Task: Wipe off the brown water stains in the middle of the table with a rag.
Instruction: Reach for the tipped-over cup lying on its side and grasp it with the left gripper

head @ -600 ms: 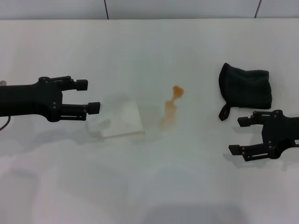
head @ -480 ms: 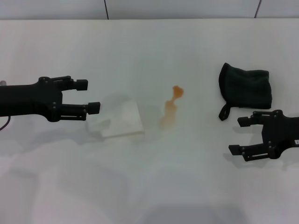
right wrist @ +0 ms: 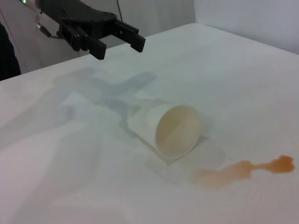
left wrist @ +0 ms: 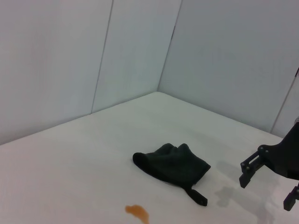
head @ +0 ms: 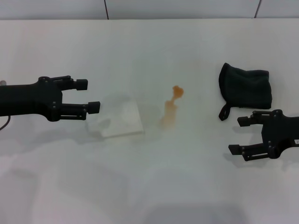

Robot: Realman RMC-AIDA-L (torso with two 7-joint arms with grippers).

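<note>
The brown water stains (head: 171, 105) lie in the middle of the white table (head: 154, 186): a darker orange blob joined to a paler streak. They also show in the right wrist view (right wrist: 243, 171) and the left wrist view (left wrist: 137, 213). The dark green-black rag (head: 246, 87) with a strap loop lies at the right, also in the left wrist view (left wrist: 174, 165). My right gripper (head: 241, 136) is open and empty, just in front of the rag, apart from it. My left gripper (head: 88, 96) is open and empty at the left, next to the cup.
A translucent white cup (head: 120, 117) lies on its side left of the stains, its mouth toward them, also in the right wrist view (right wrist: 166, 129). A grey wall (head: 149, 8) runs along the table's far edge.
</note>
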